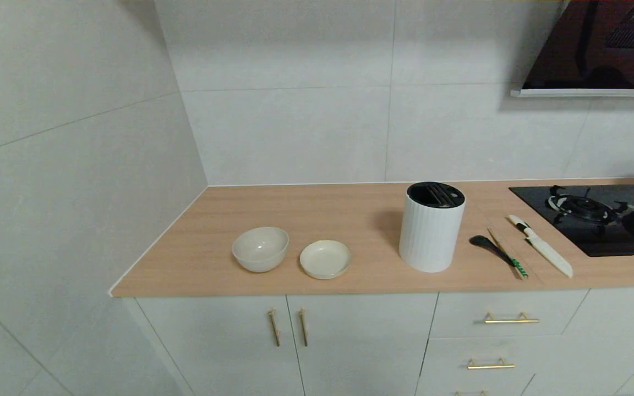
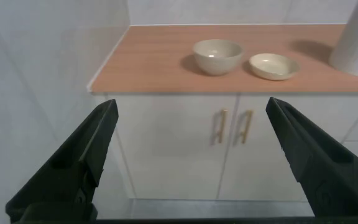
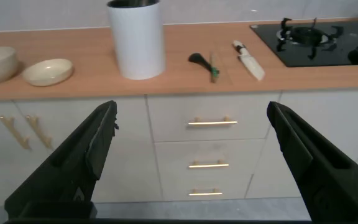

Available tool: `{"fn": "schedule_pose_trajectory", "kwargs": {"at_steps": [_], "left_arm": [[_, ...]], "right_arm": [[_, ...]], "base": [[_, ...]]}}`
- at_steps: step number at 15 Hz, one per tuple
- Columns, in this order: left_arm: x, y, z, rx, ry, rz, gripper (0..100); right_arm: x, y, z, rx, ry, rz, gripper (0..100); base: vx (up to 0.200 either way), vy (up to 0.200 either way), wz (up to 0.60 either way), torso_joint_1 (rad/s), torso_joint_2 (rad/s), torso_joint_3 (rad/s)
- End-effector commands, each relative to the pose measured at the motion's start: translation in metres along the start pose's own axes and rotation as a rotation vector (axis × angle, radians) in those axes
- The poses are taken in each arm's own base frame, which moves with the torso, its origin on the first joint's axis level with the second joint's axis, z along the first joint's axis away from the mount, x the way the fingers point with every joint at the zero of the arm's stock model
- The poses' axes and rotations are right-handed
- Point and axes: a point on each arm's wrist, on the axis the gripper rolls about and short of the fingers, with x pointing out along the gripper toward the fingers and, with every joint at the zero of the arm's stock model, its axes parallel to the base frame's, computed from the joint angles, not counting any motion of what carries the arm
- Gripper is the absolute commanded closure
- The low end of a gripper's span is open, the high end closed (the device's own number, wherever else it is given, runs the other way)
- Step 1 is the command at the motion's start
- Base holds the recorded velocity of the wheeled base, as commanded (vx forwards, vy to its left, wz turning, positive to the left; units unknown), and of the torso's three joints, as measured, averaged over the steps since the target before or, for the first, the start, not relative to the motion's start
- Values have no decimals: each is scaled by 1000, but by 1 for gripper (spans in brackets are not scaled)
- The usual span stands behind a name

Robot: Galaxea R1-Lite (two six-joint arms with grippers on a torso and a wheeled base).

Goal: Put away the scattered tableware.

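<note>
On the wooden counter (image 1: pixel 306 212) stand a cream bowl (image 1: pixel 260 248) and a shallow cream dish (image 1: pixel 325 258) side by side. To their right is a tall white ribbed holder (image 1: pixel 431 226) with a black slotted top. Past it lie a black spoon (image 1: pixel 490 247), chopsticks (image 1: pixel 508 256) and a white-handled knife (image 1: pixel 541 245). My left gripper (image 2: pixel 188 155) is open, held low in front of the cabinet doors, below the bowl (image 2: pixel 217 55) and dish (image 2: pixel 271 65). My right gripper (image 3: pixel 191 155) is open in front of the drawers, below the holder (image 3: pixel 137 38), spoon (image 3: pixel 199 60) and knife (image 3: pixel 248 59).
A black gas hob (image 1: pixel 603 214) occupies the counter's right end, with a range hood (image 1: pixel 597 49) above it. Tiled walls close the counter's back and left side. White cabinet doors (image 1: pixel 289 341) and drawers (image 1: pixel 509 316) with gold handles lie below.
</note>
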Motion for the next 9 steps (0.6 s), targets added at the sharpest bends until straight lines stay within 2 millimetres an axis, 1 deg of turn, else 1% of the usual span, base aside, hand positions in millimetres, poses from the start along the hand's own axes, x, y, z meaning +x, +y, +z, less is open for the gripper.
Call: {"fn": "schedule_pose_trajectory", "kwargs": {"at_steps": [1, 9], "left_arm": [[0, 0, 0, -1, 1, 0, 0], [0, 0, 0, 0, 1, 0, 0]], "right_arm": [[0, 0, 0, 0, -1, 0, 0], [0, 0, 0, 0, 1, 0, 0]], "base": [[0, 200, 0, 2, 7, 7], [0, 200, 0, 1, 3, 0]]}}
